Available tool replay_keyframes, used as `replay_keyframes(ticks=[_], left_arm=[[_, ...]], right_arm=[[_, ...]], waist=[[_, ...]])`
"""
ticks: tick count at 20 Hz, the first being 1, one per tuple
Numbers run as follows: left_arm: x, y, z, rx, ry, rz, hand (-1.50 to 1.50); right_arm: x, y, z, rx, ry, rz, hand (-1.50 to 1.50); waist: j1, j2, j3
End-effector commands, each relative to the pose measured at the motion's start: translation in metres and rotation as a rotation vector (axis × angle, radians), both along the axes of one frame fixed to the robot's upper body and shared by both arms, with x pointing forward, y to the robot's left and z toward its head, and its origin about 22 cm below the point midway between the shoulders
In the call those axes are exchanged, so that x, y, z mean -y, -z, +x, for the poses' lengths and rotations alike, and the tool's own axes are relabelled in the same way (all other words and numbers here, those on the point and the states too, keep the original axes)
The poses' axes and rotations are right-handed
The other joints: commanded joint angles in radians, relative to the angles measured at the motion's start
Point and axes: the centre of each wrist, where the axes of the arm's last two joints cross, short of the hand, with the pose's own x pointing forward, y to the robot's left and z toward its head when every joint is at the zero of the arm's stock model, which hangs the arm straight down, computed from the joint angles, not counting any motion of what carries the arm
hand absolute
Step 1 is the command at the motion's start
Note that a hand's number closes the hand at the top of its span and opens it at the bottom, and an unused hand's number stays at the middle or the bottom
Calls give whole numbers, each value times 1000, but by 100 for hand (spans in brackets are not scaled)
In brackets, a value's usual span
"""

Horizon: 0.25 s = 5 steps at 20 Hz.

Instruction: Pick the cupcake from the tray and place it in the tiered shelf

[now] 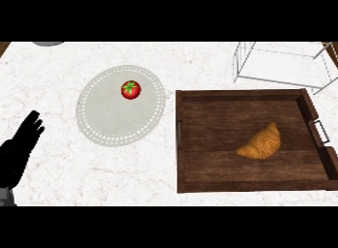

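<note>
Here the dark wooden tray (250, 140) sits on the white marble table (50, 72), holding the cupcake, which looks like a croissant (261, 144), toward its right half. The white wire tiered shelf (285, 63) stands just beyond the tray's far right corner. Left of the tray, a tomato (130, 89) rests on a round mat (107, 126). The left hand (14, 150) rests open at the left edge, fingers up.

On the bench (200, 58) there are 1 dark wooden tray (200, 181), 1 cupcake (261, 143), 1 tomato (130, 90), 1 pale round mat (111, 123), 1 white wire tiered shelf (285, 63) and 1 black hand (14, 150).
</note>
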Motion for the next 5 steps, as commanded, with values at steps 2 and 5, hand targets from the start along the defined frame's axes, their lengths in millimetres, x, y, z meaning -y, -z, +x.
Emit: replay_keyframes(ticks=[2, 5], left_arm=[[-7, 0, -6, 4, -8, -7, 0], [7, 5, -1, 15, 0, -6, 0]], right_arm=[[37, -8, -78, -30, 12, -13, -150], [48, -12, -115, -8, 6, -30, -150]], waist=[[5, 4, 2], [-13, 1, 4]])
